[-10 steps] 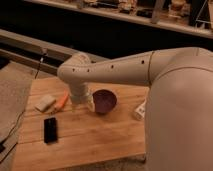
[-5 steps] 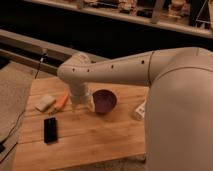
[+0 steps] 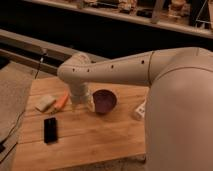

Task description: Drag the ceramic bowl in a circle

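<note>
The robot's claw (image 3: 88,105) hangs well above the wooden tabletop (image 3: 95,142), spread wide and gripping nothing, just left of the ceramic bowl (image 3: 105,100). The bowl sits mid-tabletop toward the far side, immediately right of the claw; being round, it has no long axis. An orange item (image 3: 62,101) and a pale block (image 3: 45,103) lie left, a black slab (image 3: 50,130) nearer, and a white object (image 3: 140,110) right, possibly crowding the circle.

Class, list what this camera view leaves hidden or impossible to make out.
Gripper, just left of the ceramic bowl: camera view, largely covered by the wrist; contact with the bowl unclear.
White object right of the bowl: camera view, partly hidden by the arm; identity unclear.
</note>
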`<state>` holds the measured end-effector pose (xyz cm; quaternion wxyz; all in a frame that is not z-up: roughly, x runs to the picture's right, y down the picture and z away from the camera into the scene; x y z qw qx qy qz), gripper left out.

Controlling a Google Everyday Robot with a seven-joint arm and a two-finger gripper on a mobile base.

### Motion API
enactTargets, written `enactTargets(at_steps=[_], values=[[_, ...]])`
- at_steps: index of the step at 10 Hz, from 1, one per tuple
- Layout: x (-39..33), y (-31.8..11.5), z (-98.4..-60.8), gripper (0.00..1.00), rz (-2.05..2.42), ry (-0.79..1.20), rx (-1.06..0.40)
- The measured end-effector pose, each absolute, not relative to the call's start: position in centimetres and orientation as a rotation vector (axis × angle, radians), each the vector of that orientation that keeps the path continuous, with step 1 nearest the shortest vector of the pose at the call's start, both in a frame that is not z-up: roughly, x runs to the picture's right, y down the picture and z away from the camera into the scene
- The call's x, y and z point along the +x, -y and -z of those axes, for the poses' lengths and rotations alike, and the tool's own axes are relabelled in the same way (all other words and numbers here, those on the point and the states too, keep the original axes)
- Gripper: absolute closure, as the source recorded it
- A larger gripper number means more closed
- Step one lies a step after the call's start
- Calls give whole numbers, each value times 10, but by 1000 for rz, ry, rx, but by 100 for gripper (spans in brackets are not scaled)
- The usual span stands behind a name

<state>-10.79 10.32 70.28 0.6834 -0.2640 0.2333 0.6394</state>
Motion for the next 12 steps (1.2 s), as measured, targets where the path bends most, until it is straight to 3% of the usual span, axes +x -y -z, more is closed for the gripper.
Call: enactTargets(at_steps=[8,12], values=[[-101,-105,-704,35,-1421,-528,-588],[-67,-96,-729,35,-1386,-516,-555]])
